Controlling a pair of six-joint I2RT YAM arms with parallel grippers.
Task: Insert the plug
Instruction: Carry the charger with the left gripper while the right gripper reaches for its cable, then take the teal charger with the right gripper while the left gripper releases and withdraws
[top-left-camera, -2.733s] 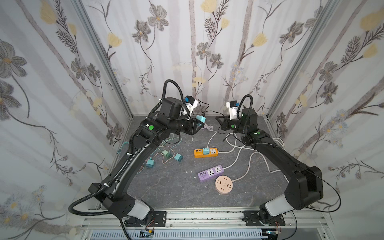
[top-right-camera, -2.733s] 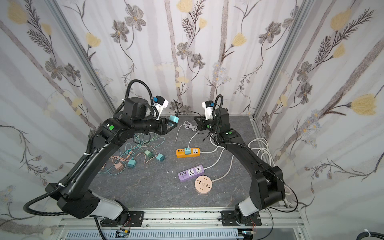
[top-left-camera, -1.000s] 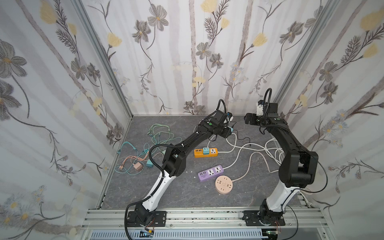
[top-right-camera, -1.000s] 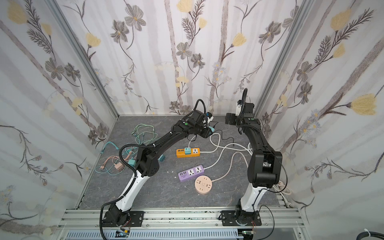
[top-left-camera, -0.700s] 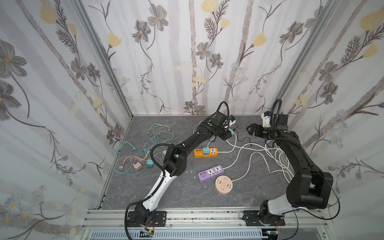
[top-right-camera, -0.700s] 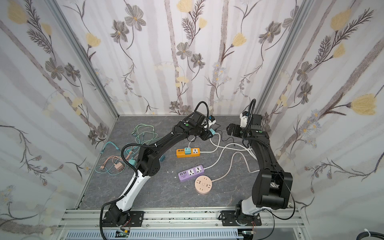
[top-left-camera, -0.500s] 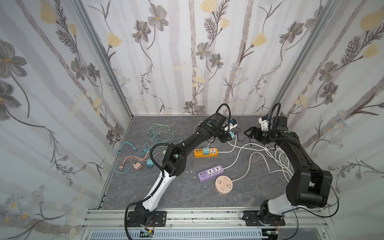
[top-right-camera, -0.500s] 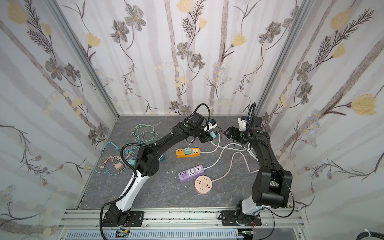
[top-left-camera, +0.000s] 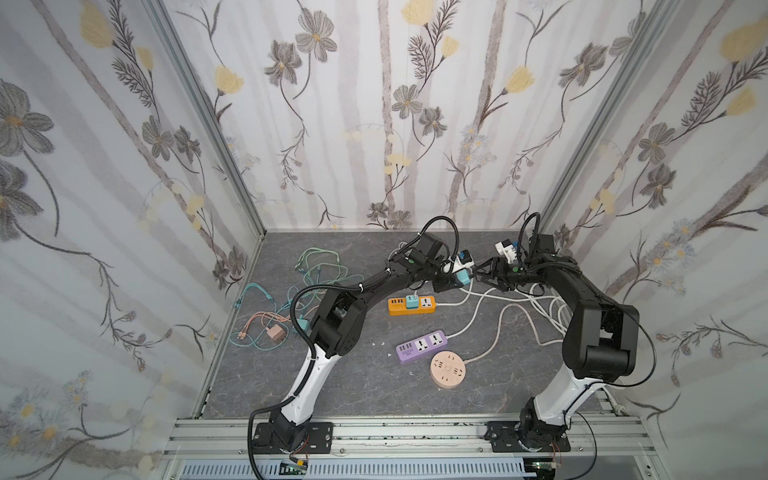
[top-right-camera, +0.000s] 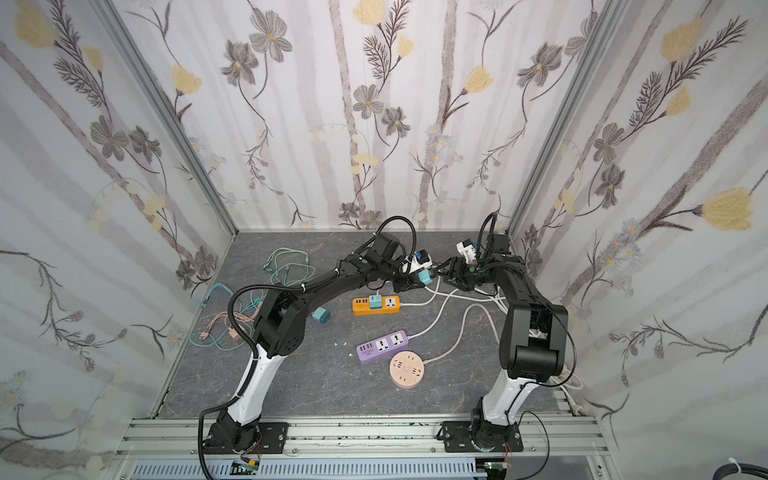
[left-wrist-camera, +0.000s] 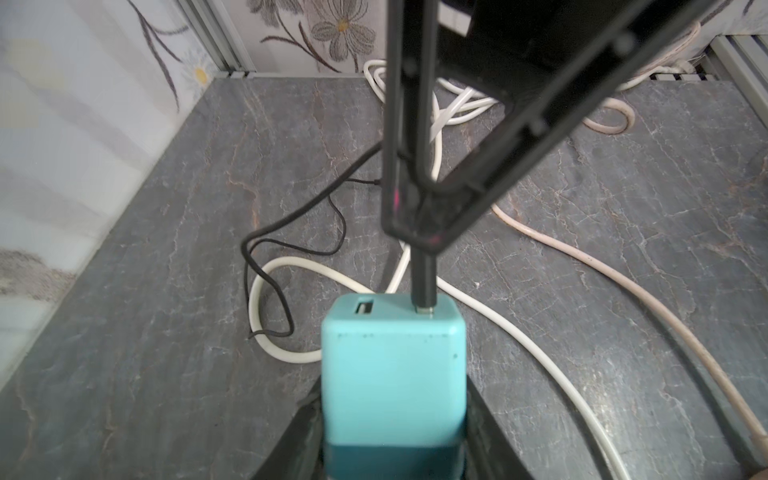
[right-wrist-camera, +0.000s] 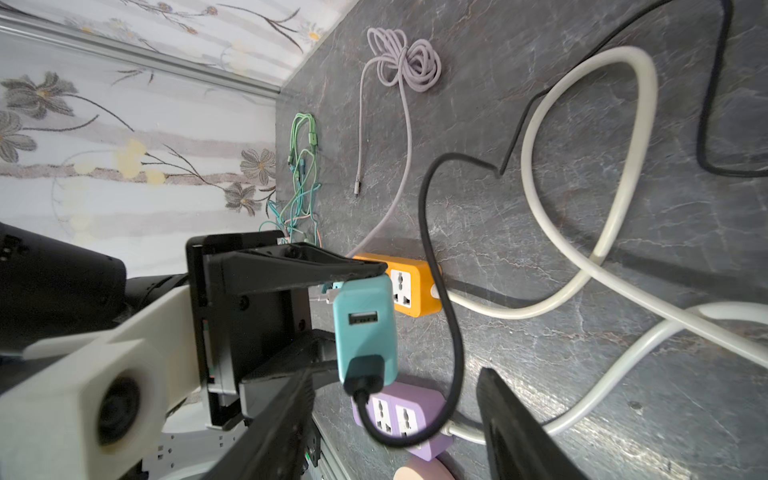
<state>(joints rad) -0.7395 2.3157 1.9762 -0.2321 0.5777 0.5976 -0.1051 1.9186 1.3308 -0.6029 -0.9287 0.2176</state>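
Note:
My left gripper (top-left-camera: 460, 277) is shut on a teal charger block (left-wrist-camera: 395, 365), held above the grey floor at the back middle; its fingers (left-wrist-camera: 291, 449) flank the block's sides. A black plug (right-wrist-camera: 365, 371) with a black cable sits in one of the block's two ports, and the other port (right-wrist-camera: 363, 318) is empty. In the left wrist view a sliver of metal shows where the plug (left-wrist-camera: 424, 286) meets the port. My right gripper (right-wrist-camera: 399, 374) is open, its jaws either side of the plug; one finger is close to it, the other well off.
An orange power strip (top-left-camera: 411, 304) with a teal adapter in it, a purple strip (top-left-camera: 422, 346) and a round peach socket (top-left-camera: 447, 369) lie on the floor. White cables (top-left-camera: 519, 299) loop at the right. Thin coloured cables (top-left-camera: 316, 266) lie at the left.
My right arm has swung in from the back right corner to the charger block, and its jaws have widened. The left gripper has kept its hold and moved down and to the right.

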